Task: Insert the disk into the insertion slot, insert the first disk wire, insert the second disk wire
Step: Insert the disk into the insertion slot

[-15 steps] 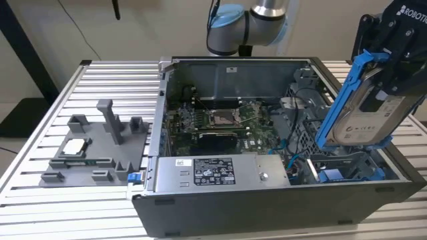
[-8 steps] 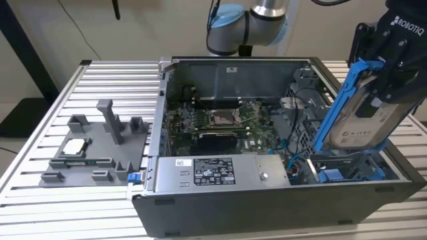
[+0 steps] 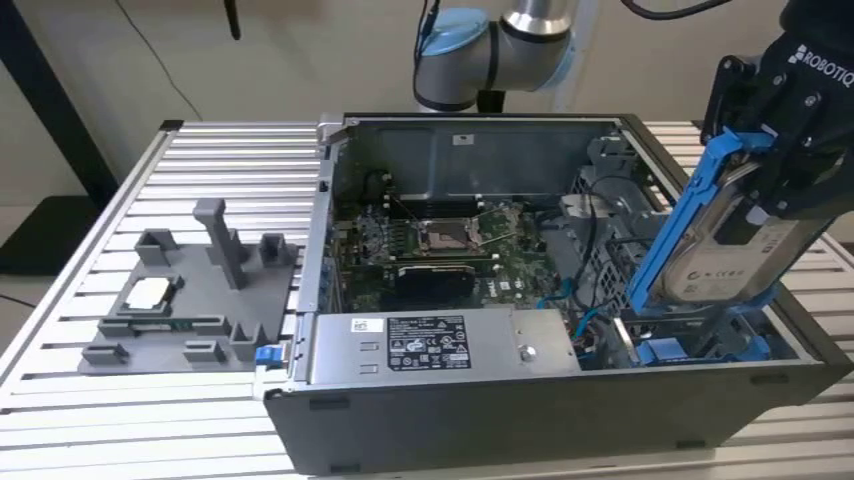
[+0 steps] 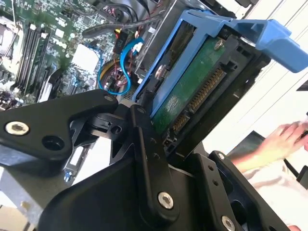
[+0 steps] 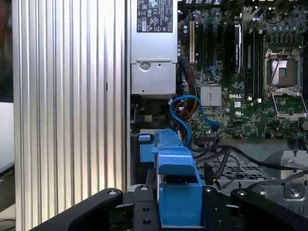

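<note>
the black two-finger gripper [image 3: 766,200] is clamped on the flat rectangular silver disk [image 3: 727,250] in its bright blue plastic frame, at the exterior view's right of the open dark grey computer case [image 3: 534,425]. the disk stands steeply tilted. its long axis runs from the gripper down to the blue-railed insertion slot [image 3: 694,348] just under its lower end; whether they touch i cannot tell. in the second wrist view its green circuit board [image 4: 185,96] shows a connector row.

place: robotics lab | evidence: slatted aluminium bench [image 3: 227,160], opened computer case [image 3: 534,430], robot arm [image 3: 487,50]
</note>
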Available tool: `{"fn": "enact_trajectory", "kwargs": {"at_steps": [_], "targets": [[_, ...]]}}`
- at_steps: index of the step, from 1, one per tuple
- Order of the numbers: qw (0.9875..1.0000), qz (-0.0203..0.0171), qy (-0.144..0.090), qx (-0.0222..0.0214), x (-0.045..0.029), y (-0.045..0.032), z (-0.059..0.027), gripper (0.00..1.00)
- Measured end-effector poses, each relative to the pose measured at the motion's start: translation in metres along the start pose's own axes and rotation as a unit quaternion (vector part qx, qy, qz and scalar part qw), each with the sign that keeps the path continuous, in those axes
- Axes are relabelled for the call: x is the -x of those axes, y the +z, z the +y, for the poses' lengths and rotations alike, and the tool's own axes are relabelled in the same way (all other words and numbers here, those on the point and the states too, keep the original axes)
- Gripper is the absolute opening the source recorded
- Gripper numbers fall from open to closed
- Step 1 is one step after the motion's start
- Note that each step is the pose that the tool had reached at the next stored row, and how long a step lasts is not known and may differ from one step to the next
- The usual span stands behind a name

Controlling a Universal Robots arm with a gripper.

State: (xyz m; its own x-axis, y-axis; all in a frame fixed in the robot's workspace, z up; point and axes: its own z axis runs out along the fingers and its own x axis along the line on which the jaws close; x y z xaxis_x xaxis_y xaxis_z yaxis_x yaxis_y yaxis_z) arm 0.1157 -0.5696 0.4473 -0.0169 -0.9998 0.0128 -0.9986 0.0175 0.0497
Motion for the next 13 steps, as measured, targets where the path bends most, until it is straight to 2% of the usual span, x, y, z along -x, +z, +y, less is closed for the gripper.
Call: {"fn": "enact_trajectory", "kwargs": {"at_steps": [6, 13], "targets": [[1.0, -0.0037, -0.001, 0.0001, -0.0009, 0.0075, -0.004, 0.32], [1.0, -0.0052, -0.001, 0.0001, -0.0007, 0.0188, -0.0075, 0.32]]}}
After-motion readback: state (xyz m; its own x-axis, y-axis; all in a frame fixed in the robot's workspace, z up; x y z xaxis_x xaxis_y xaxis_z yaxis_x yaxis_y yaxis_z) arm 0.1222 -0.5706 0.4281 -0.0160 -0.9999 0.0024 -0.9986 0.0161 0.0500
